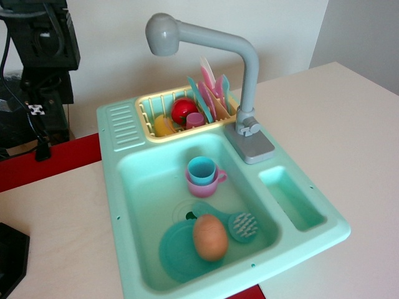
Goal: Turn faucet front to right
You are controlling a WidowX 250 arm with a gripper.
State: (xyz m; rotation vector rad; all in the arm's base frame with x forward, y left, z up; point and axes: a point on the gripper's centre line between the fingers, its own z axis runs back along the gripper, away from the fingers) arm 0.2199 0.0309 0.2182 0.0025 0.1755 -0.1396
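The grey toy faucet (248, 75) stands upright on its square grey base (251, 144) at the back right rim of the mint-green toy sink (124, 205). Its long bent arm reaches left, and the rounded head (163, 34) hangs above the back left of the yellow dish rack (151, 112). Black robot arm parts (38, 43) stand at the top left, far from the faucet. No gripper fingers show in this view.
The rack holds a red ball (184, 111), a pink cup and upright pink and teal utensils (209, 96). In the basin lie stacked blue and pink cups (203, 174), a brown potato-like thing (210, 237) on a teal plate, and a teal brush (243, 225). A small side compartment (292, 198) is at right.
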